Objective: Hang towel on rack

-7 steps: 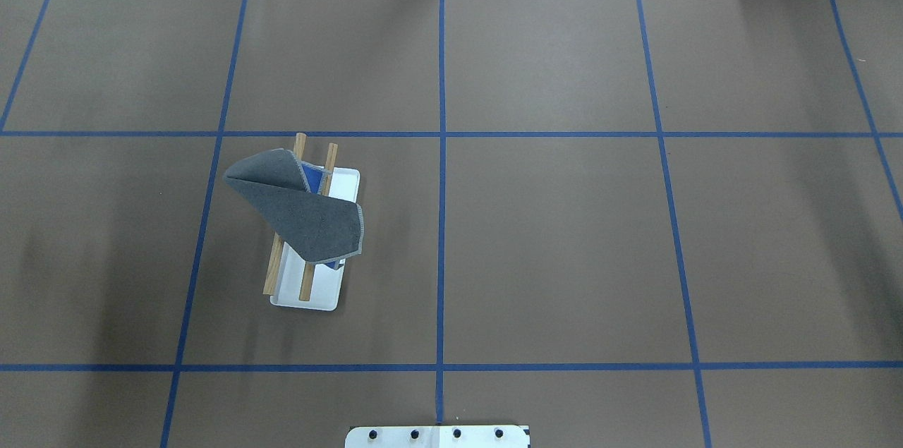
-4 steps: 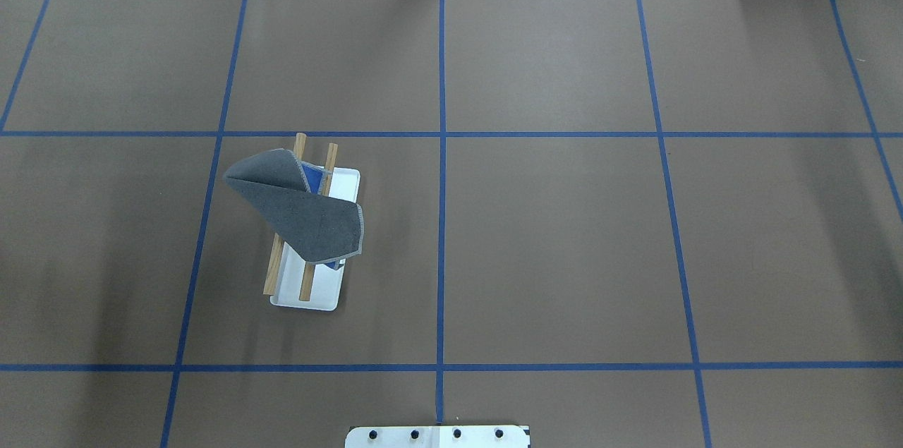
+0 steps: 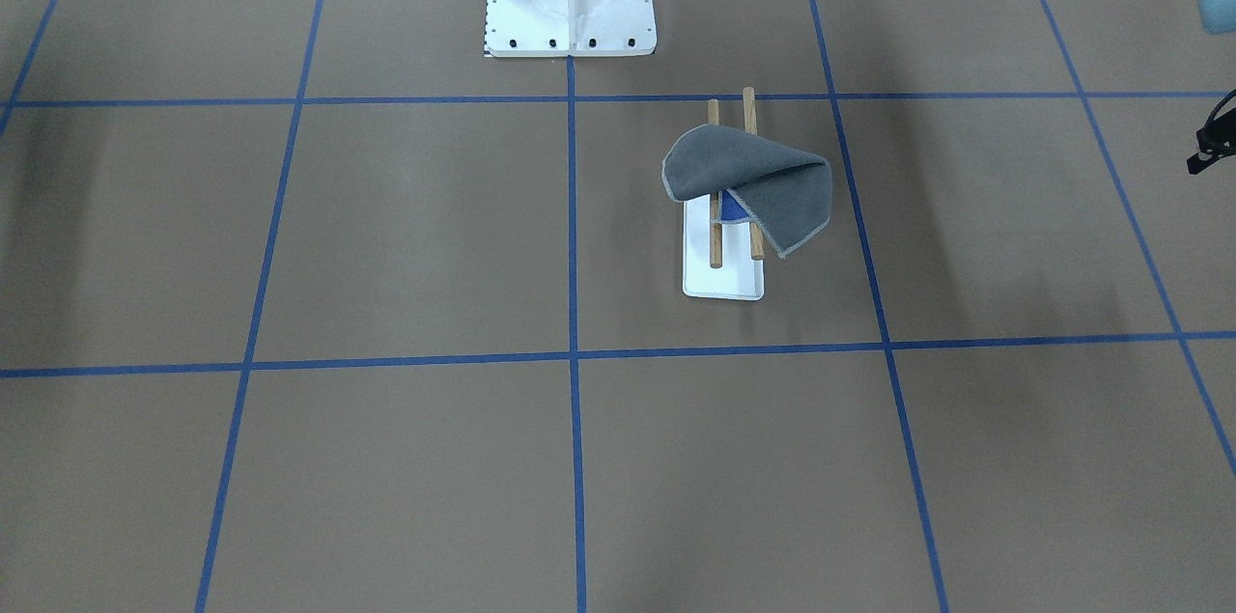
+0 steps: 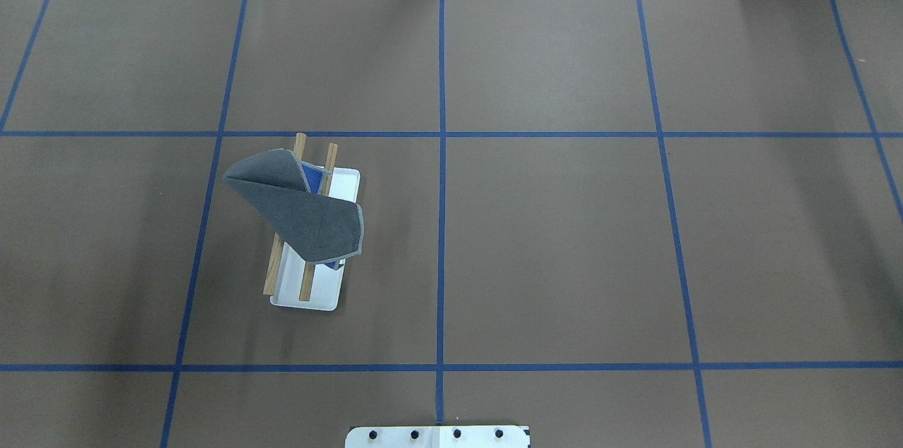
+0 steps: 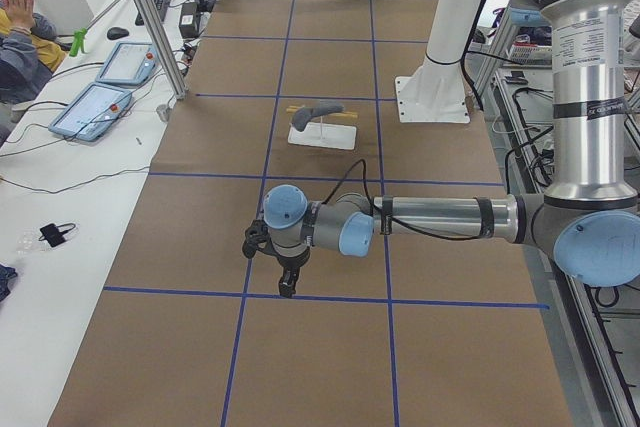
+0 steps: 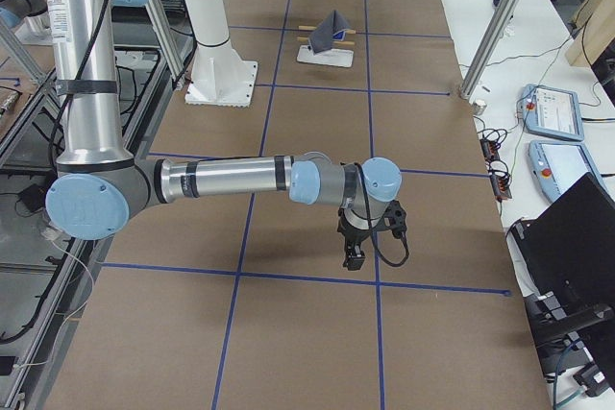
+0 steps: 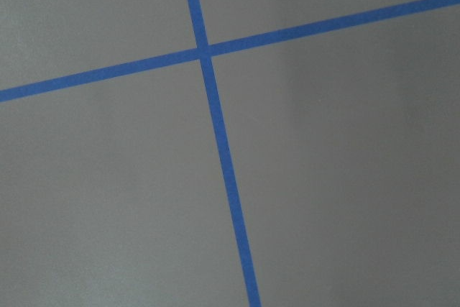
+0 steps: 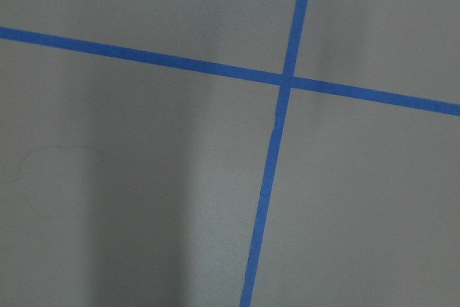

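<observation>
Table (image 4: 564, 222) is carrying the rack (image 4: 271, 271) on the robot's left half. The towel (image 4: 303, 212) is lying draped across both rods, grey side up, blue peeking out beneath, one corner hanging past the outer rod. The hang is looking done, if lopsided. The left gripper (image 5: 286, 289) and right gripper (image 6: 352, 260) are hovering over tape crossings, well apart from the towel. Neither is holding it; jaw width cannot be told.

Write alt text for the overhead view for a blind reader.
A grey towel with a blue underside drapes across two wooden rods of a white-based rack, left of centre on a brown table gridded with blue tape. No robot arm shows.
</observation>
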You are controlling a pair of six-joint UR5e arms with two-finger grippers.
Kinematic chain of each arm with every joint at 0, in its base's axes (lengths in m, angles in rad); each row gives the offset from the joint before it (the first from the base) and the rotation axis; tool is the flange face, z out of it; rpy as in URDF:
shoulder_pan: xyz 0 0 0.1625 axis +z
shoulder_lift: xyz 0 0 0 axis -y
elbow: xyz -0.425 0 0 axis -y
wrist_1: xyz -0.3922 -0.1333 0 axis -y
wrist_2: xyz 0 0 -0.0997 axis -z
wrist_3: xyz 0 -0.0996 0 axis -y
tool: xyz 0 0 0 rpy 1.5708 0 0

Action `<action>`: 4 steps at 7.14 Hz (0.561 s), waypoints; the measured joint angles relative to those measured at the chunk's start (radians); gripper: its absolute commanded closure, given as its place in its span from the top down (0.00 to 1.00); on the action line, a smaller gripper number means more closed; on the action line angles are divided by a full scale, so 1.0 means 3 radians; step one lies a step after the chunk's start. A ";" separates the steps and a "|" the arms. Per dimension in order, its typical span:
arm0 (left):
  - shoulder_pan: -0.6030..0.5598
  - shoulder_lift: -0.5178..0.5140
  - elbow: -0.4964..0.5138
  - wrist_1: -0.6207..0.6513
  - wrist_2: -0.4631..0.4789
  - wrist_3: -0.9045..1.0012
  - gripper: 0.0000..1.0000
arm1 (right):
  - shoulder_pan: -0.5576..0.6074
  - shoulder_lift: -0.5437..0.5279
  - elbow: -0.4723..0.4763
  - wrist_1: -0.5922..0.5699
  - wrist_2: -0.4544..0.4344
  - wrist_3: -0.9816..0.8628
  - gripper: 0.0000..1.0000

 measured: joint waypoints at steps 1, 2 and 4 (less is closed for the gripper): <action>-0.0001 -0.0044 -0.0024 0.0106 0.0000 -0.0002 0.98 | 0.0018 0.0060 0.0012 -0.0133 0.0001 -0.0076 1.00; -0.0002 -0.0060 -0.0062 0.0143 0.0008 0.0003 0.98 | 0.0035 0.0088 0.0025 -0.0183 0.0001 -0.0106 1.00; -0.0001 -0.0068 -0.0184 0.0166 0.0077 0.0013 0.98 | 0.0045 0.0108 0.0035 -0.0190 0.0002 -0.0111 1.00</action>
